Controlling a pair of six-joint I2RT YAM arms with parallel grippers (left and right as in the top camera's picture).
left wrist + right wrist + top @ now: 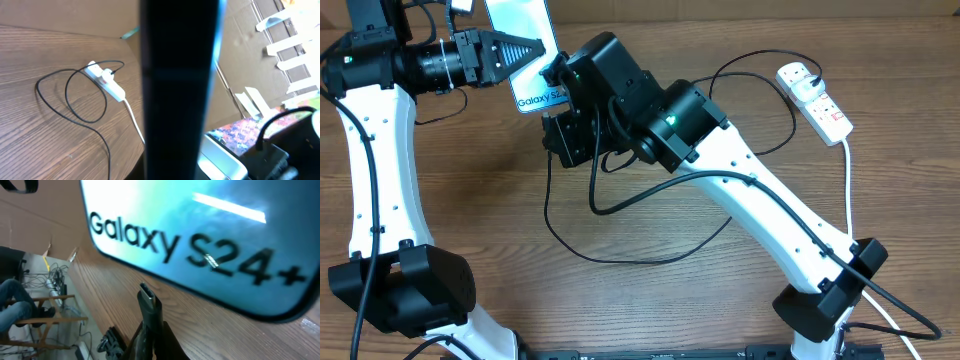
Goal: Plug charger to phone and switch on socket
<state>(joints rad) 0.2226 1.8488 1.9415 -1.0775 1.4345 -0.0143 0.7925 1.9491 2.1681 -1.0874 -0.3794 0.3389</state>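
Observation:
My left gripper [533, 48] is shut on the phone [523, 30] and holds it tilted at the table's far left; its teal screen reads "Galaxy S24". In the left wrist view the phone [180, 90] is a dark upright band that hides my fingers. My right gripper [151, 339] is shut on the charger's connector tip [149, 300]. The tip points at the phone's bottom edge [200, 235], a short gap away and not touching. The black cable [620, 255] loops over the table to a plug [797, 72] in the white socket [817, 100] at the far right.
My right arm's white link [770, 210] crosses the table's middle over the cable loops. The socket's thick white lead [848, 190] runs down the right side. In the right wrist view the table edge [135, 125] drops off to floor clutter.

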